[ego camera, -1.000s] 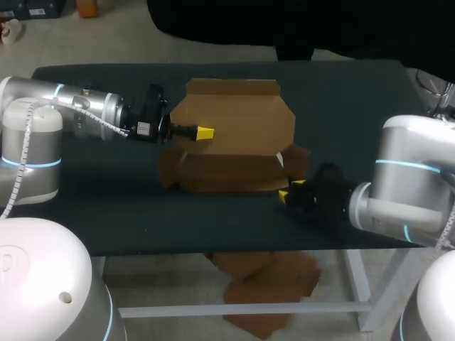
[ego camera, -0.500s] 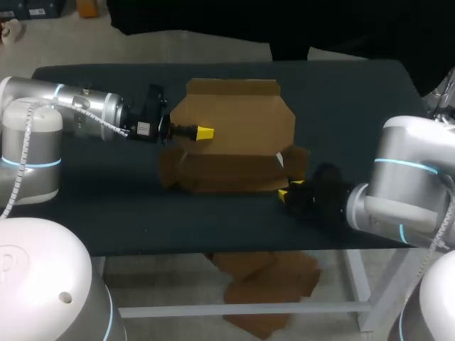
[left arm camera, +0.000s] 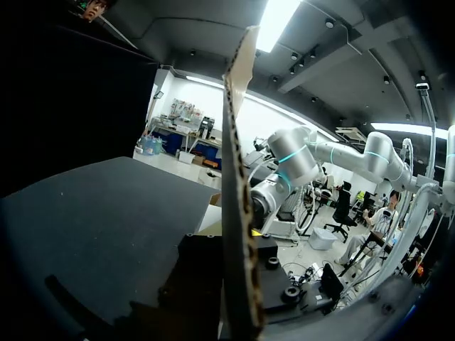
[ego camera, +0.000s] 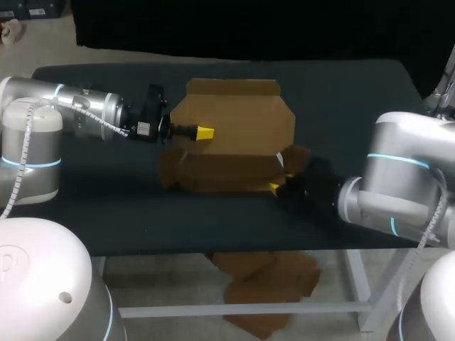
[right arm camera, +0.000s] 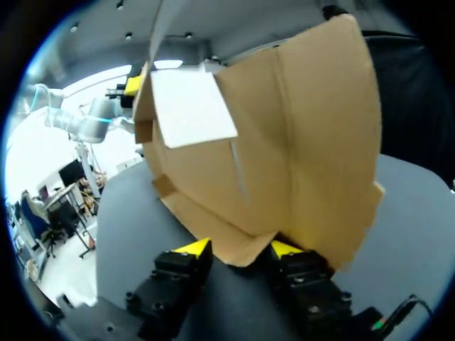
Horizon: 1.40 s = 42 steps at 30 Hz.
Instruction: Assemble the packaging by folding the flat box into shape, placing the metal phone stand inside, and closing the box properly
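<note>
Barely begun: the box (ego camera: 234, 121) sits half-folded on the desk (ego camera: 355, 99), and no phone stand shows. Left hand (ego camera: 204, 133) seems clenched on its raised panel; right hand (right arm camera: 238, 250) is released, straddling the near flap

A table (ego camera: 92, 206) with a dark, matte top fills the middle of the head view. It stands on a white metal frame (ego camera: 213, 310) (a crossbar and legs show below the near edge). Pale grey floor (ego camera: 163, 284) lies beneath. Long ceiling lights (left arm camera: 274, 21) glow in the left wrist view.
</note>
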Each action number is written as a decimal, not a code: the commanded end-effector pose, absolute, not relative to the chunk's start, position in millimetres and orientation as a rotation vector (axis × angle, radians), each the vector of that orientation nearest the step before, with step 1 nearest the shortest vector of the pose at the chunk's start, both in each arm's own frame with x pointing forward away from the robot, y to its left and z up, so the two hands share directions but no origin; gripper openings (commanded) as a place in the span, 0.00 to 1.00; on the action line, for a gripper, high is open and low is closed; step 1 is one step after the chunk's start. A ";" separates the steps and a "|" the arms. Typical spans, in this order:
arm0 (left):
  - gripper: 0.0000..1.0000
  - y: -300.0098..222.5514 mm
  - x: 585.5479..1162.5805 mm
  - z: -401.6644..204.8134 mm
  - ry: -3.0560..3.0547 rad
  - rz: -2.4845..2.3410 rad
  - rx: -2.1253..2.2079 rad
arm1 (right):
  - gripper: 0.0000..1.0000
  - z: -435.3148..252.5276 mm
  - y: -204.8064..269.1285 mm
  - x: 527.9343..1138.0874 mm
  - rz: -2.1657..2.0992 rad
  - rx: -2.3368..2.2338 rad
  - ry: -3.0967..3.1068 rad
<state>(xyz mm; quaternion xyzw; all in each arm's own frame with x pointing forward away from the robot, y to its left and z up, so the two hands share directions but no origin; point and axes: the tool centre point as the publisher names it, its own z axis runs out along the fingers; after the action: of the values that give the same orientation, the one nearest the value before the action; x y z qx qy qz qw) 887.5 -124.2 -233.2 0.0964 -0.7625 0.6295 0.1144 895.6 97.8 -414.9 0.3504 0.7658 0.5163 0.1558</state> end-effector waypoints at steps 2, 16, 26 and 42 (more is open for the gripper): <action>0.00 -122.8 887.3 -235.1 -2.237 1.843 0.282 | 0.54 -410.3 112.4 904.1 1.477 0.971 2.215; 0.00 -122.8 887.3 -235.1 -2.237 1.843 0.282 | 0.57 -406.9 132.0 910.2 1.494 0.929 2.247; 0.00 -122.8 887.3 -235.1 -2.237 1.843 0.282 | 0.58 -400.3 119.7 891.1 1.477 0.938 2.210; 0.00 -122.8 887.3 -235.1 -2.237 1.843 0.282 | 0.59 -391.1 101.1 867.0 1.467 0.941 2.176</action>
<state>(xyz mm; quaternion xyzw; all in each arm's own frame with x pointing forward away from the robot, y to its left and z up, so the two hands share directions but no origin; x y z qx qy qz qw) 887.7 -123.7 -233.3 0.0967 -0.7626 0.6294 0.1141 875.8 103.6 -392.9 0.3307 0.7762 0.5111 0.1642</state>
